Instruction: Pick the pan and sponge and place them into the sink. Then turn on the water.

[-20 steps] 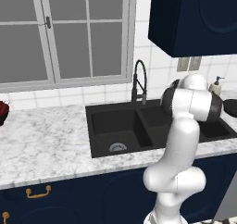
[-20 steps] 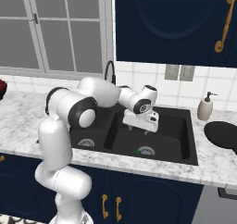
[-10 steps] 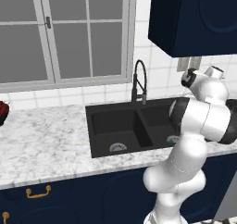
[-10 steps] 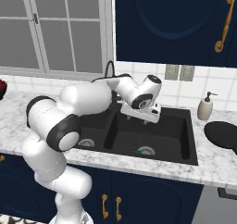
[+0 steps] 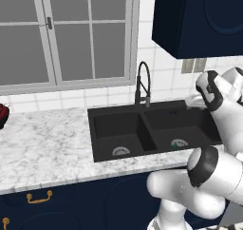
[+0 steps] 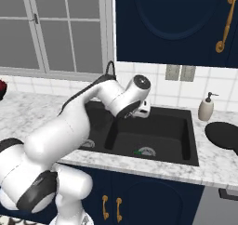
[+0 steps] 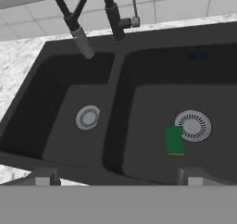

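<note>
The pan (image 6: 225, 135) is running off the right base view's right edge, the dark red object (image 5: 3, 115) is being cropped by the left edge, and the arm is hiding the faucet (image 6: 110, 67) base

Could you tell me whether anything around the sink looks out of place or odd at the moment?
Nothing stands out. The sponge lies flat in the sink's right basin beside the drain, the pan sits upright on the counter to the right, and no water runs from the faucet.
</note>
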